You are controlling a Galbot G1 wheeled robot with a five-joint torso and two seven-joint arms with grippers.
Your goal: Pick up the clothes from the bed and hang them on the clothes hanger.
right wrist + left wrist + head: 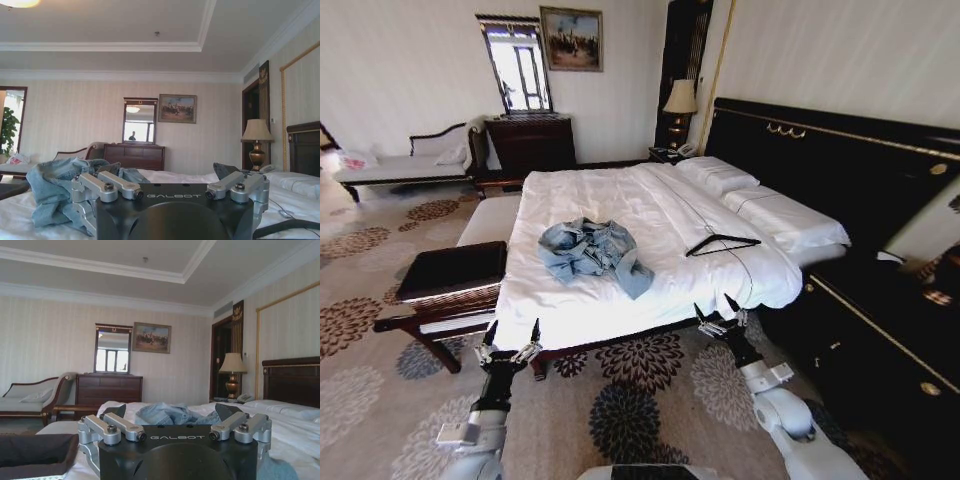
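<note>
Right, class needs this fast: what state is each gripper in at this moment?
Left gripper: open, holding nothing, short of the bed's near long side, by the foot end.
Right gripper: open, holding nothing, near the same side, toward the headboard end.

"GALBOT" in pale capitals on black housing of left gripper point(171, 412), left wrist view. Same word on black housing of right gripper point(167, 172), right wrist view. No other text legible.

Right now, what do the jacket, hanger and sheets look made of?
Jacket: light-blue washed denim, matte, crumpled in stiff folds. Hanger: thin black frame, probably metal or plastic; cannot tell which. Sheets: white woven fabric, likely cotton, smooth with soft creases.
</note>
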